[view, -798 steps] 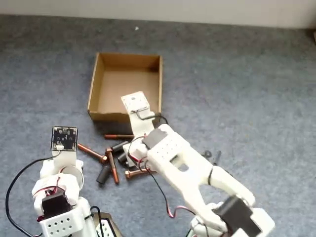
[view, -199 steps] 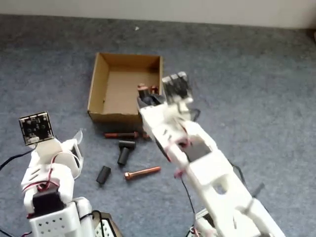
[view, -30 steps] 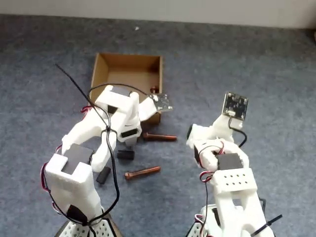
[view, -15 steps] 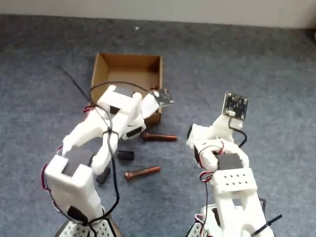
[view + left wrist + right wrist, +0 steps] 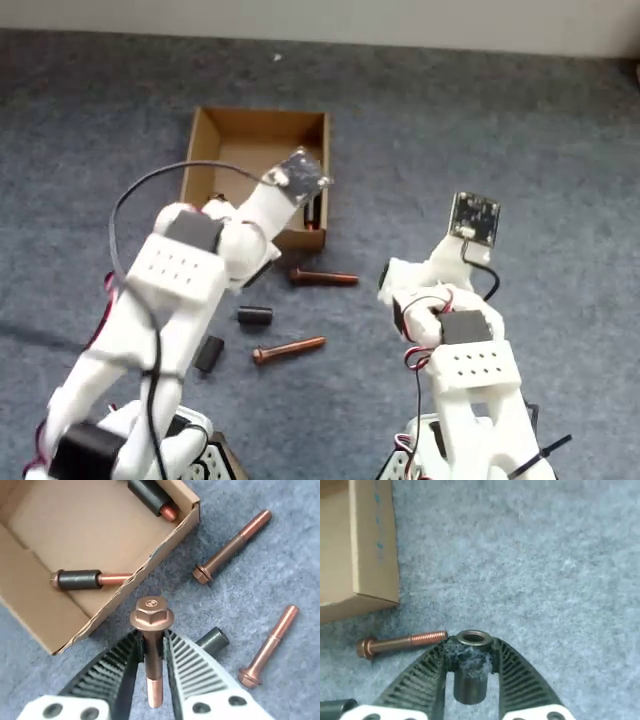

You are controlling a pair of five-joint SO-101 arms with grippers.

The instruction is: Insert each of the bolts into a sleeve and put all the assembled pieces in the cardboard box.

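The left gripper (image 5: 152,641) is clamping a copper bolt (image 5: 152,616) by its shank, close to the near wall of the cardboard box (image 5: 240,160). Two sleeved bolts are lying inside the box, one (image 5: 79,579) touching the near wall and the other (image 5: 149,496) by the near right corner. The right gripper (image 5: 470,652) is gripping a black sleeve (image 5: 470,682) over the grey carpet (image 5: 500,150), right of the box. One loose bolt (image 5: 323,277), a second loose bolt (image 5: 288,349), a bare sleeve (image 5: 255,315) and another bare sleeve (image 5: 209,353) are lying on the carpet before the near wall.
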